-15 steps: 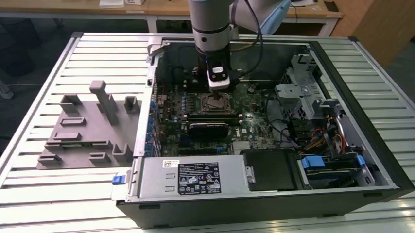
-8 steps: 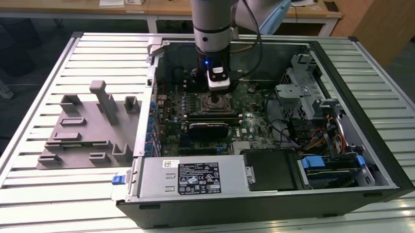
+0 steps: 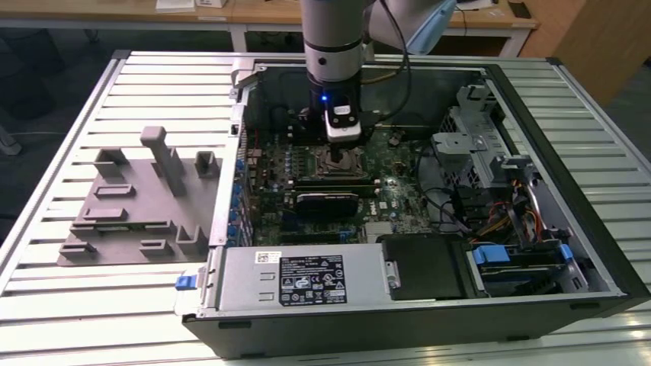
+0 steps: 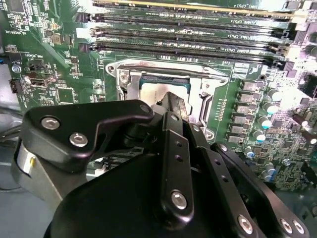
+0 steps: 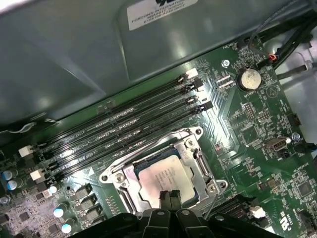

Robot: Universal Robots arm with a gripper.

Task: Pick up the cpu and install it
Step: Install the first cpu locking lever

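Slatted metal table (image 3: 61, 305) carries an open computer case (image 3: 569, 252) with grey fixture blocks (image 3: 133, 206) on the exterior view's left. We see the gripper (image 5: 169, 198) low over the motherboard (image 5: 247, 124), directly above the socket frame (image 5: 200, 161). The cpu (image 5: 161, 176) lies flat inside that frame, straight beneath the fingertips, which reach its near edge in both wrist views. We read the fingers as drawn close together at the tip; they do not pinch the chip, but we cannot tell whether they touch it. The cpu is square, so no long axis; pale silver top with faint print and a darker rim.
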